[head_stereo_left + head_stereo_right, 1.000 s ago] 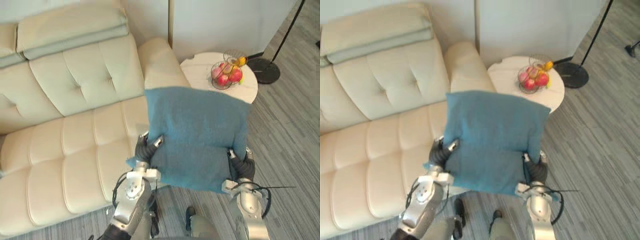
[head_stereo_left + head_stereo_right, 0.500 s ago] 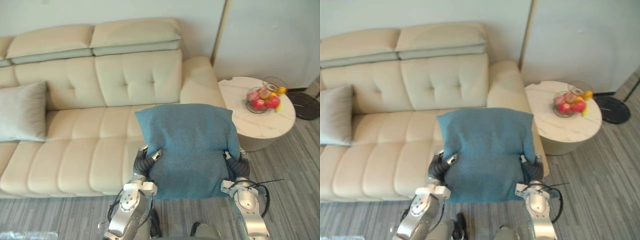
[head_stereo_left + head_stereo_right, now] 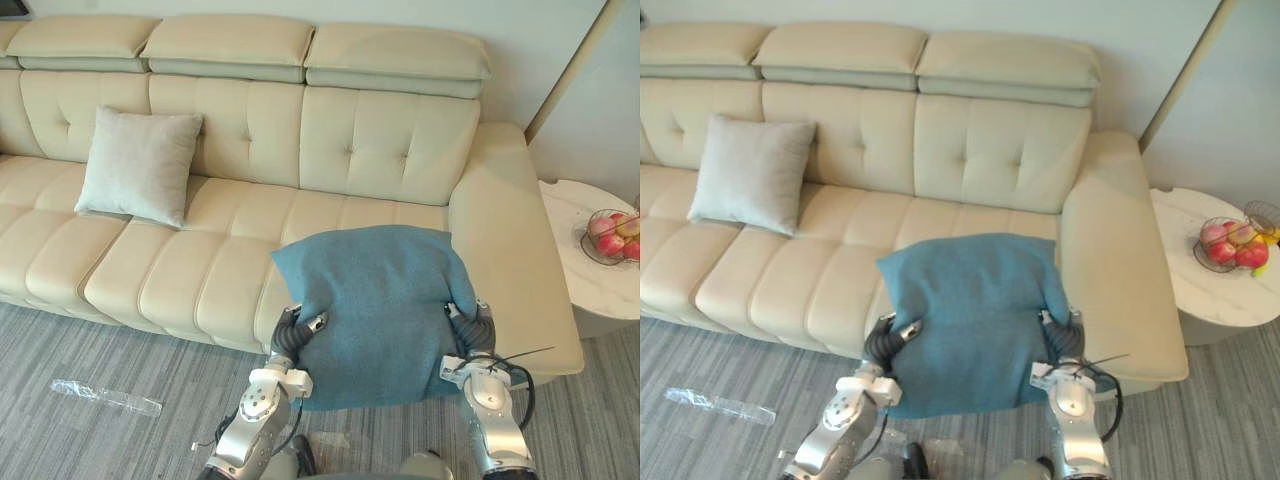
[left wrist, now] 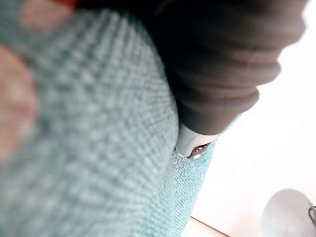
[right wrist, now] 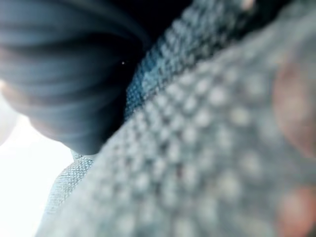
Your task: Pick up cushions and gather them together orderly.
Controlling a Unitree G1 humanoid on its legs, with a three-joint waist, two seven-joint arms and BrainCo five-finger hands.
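A teal blue cushion (image 3: pixel 375 300) hangs in front of me over the front edge of the cream sofa (image 3: pixel 330 150), held by its two side edges. My left hand (image 3: pixel 288 335) grips its left edge with the thumb lying on top of the fabric. On the opposite edge my right hand (image 3: pixel 478 325) holds it the same way. Both wrist views are pressed close against the knit fabric (image 4: pixel 89 163) (image 5: pixel 207 148). A light grey cushion (image 3: pixel 140 165) leans against the sofa back, far to the left.
A round white side table (image 3: pixel 585 285) with a wire bowl of fruit (image 3: pixel 612 235) stands past the sofa's right armrest (image 3: pixel 510 250). A strip of clear plastic (image 3: pixel 105 397) lies on the grey floor at the lower left.
The whole view has swung left along the sofa, bringing the grey cushion in and pushing the side table to the right edge. The blue cushion stays held between both hands.
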